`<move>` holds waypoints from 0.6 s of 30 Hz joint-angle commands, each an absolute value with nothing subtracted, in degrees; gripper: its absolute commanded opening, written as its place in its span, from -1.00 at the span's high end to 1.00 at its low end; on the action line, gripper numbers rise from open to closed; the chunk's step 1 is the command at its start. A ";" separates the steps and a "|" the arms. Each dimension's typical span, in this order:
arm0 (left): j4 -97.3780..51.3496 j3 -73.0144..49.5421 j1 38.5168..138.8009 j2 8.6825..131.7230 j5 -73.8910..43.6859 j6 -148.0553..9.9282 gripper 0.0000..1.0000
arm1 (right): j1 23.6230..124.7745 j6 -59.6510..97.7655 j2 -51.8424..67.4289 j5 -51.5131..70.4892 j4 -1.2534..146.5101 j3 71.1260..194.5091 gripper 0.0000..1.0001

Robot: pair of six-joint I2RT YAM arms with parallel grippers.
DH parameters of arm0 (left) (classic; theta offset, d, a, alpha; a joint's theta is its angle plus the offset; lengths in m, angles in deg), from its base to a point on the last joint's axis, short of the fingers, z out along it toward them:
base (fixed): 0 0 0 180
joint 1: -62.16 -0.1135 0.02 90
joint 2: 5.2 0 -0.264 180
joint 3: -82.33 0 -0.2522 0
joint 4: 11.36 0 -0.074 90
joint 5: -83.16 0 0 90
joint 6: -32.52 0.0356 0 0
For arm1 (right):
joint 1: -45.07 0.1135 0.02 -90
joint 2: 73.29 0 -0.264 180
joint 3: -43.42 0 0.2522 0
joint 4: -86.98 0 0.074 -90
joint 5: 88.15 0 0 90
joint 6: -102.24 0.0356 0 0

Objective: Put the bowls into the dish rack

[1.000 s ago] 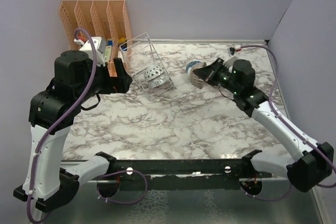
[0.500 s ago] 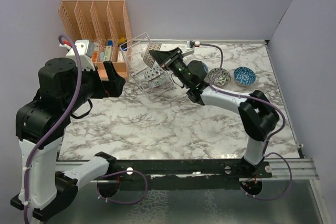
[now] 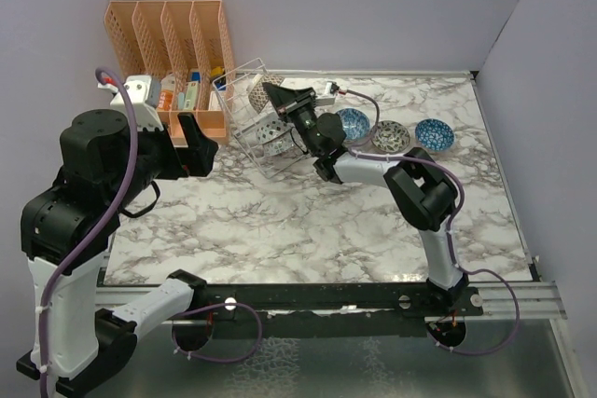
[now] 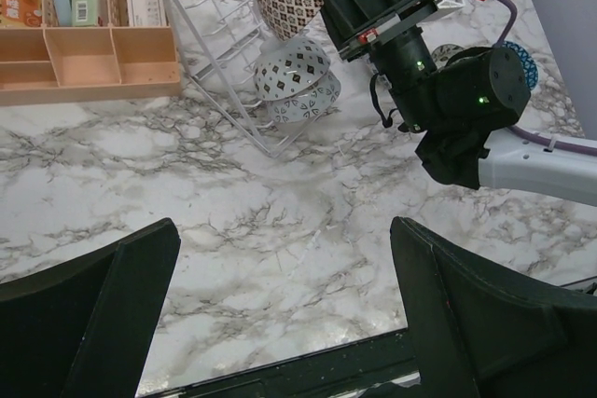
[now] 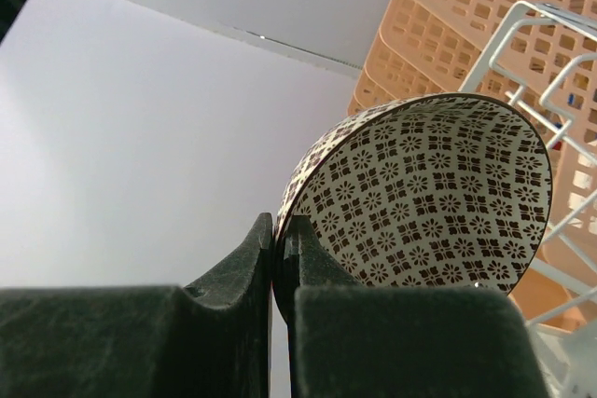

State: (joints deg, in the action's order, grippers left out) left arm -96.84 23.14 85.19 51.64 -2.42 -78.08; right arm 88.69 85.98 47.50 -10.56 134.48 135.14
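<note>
Rack mouth: I am seeing the right gripper and its brown-lattice bowl filling the dish rack opening.
Rack floor: a grey-white bowl is taking up the low end inside.
Left flank: the orange file organizer is standing just beside the rack, closing that side.
Right flank: the right arm is stretching across; behind it the blue bowl, grey bowl and second blue bowl are sitting in a row.
Near side: I am finding bare marble table before the rack; the left gripper is hanging over it, fingers spread wide.
</note>
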 commanded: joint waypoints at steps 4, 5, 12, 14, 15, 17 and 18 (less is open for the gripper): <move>-96.58 22.14 85.54 51.74 -1.83 -76.58 -0.98 | 89.97 93.78 50.05 -13.42 139.83 138.99 0.92; -96.57 22.17 85.54 51.75 -1.95 -76.58 -0.98 | 90.12 94.47 50.51 -13.52 139.72 139.01 0.92; -97.17 22.16 85.54 51.36 -1.74 -76.52 -0.98 | 91.49 98.41 51.16 -15.88 137.08 137.61 0.92; -97.40 22.31 85.54 51.19 -1.74 -76.54 -0.98 | 91.77 99.50 50.94 -16.71 136.53 136.89 0.92; -97.45 22.35 85.54 51.20 -1.74 -76.55 -0.98 | 91.82 99.58 50.72 -17.04 136.20 136.54 0.92; -97.45 22.35 85.54 51.02 -1.72 -76.50 -0.98 | 91.83 99.49 50.32 -17.44 135.50 135.98 0.91; -97.45 22.30 85.54 50.91 -1.78 -76.49 -0.98 | 91.83 99.45 50.21 -17.57 135.31 135.69 0.89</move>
